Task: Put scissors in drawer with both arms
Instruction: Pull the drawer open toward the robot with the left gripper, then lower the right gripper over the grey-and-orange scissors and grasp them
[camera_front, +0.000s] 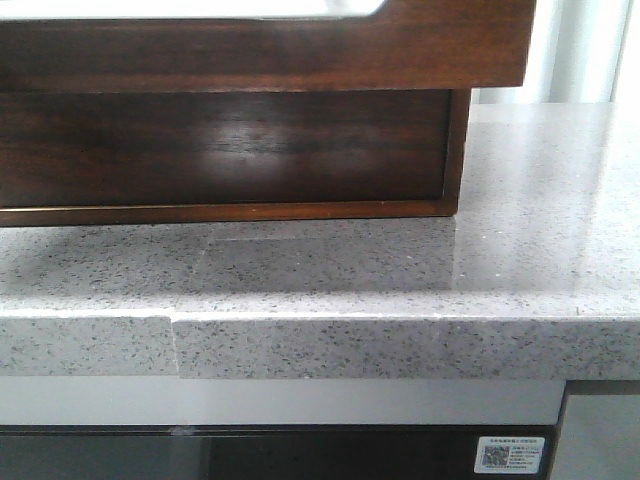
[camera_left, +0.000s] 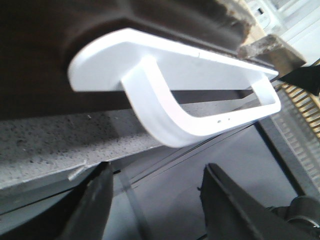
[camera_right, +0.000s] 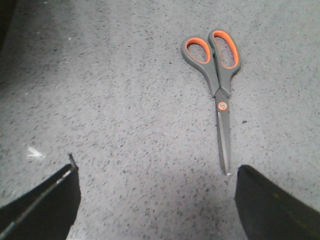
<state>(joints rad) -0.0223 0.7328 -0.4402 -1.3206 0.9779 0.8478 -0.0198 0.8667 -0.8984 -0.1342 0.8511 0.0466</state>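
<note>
One view alone shows scissors (camera_right: 216, 85); both pincers (camera_left: 155, 200) (camera_right: 157, 200) spread, left below drawer (camera_left: 45, 60) handle (camera_left: 185, 95).

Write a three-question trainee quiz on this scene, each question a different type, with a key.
1. True or false: the scissors lie closed on the speckled counter.
2. Multiple choice: the left end effector is (A) shut on the white handle, (B) open just short of the handle, touching nothing, (C) holding the scissors.
3. Fill in the blank: the scissors' finger loops are lined in ____.

Key: 1 true. 2 B. 3 orange.

Extra note for the trainee: the right end effector is open above the counter, with the scissors lying ahead of its fingers, not yet gripped. The drawer shows dark brown wood in the front view.
</note>
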